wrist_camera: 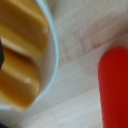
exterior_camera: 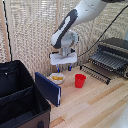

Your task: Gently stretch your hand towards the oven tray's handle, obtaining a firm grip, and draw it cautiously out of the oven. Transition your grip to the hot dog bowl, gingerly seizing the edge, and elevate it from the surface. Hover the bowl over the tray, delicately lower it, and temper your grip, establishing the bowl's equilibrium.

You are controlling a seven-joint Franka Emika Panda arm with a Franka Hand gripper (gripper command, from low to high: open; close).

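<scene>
The hot dog bowl (exterior_camera: 57,77), small and white with yellow-orange food, rests on the wooden table. My gripper (exterior_camera: 64,68) hangs just above it, a little toward the red cup, open with nothing between its fingers. Up close in the wrist view, the hot dog bowl (wrist_camera: 49,47) shows its white rim and the food. At the exterior view's right stands the dark oven (exterior_camera: 116,47). The oven tray (exterior_camera: 104,62), a dark wire rack, juts out of its front over the table. The oven tray's handle (exterior_camera: 95,73) is the bar along the rack's near edge.
A red cup (exterior_camera: 80,80) stands right beside the bowl, toward the oven; the red cup (wrist_camera: 115,85) fills one side of the wrist view. A large black case (exterior_camera: 20,97) with a blue panel (exterior_camera: 48,88) sits close to the bowl's other side. A reed screen backs the table.
</scene>
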